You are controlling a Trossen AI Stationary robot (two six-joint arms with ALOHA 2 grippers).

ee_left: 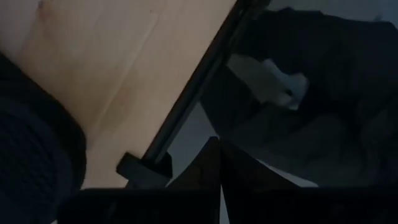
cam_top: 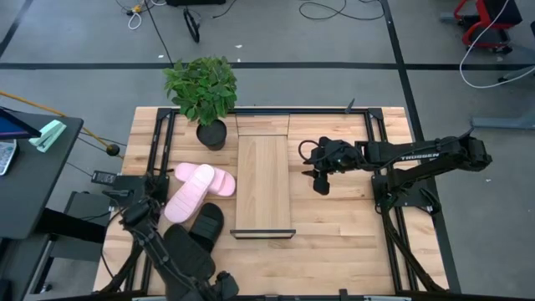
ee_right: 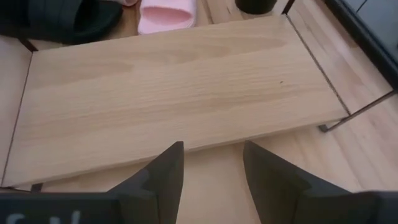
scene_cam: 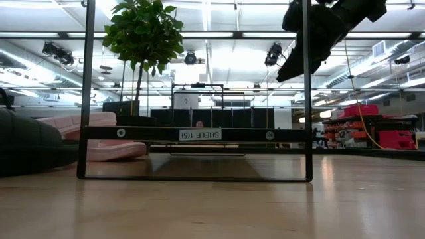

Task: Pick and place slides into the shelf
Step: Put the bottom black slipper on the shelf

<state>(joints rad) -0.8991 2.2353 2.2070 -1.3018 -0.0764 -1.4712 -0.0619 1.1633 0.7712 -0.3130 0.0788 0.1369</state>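
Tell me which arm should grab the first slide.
Left, probably: all the slides lie on the shelf's left side, nearest the left gripper. The open right gripper hovers across the shelf.

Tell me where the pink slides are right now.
In the high view the pink slides lie left of the shelf, below the potted plant, above the black slides.

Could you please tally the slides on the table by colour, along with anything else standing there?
Pink slides: 2
Black slides: 2
Shelf: 1, nothing on its board
Potted plant: 1
Total: 6
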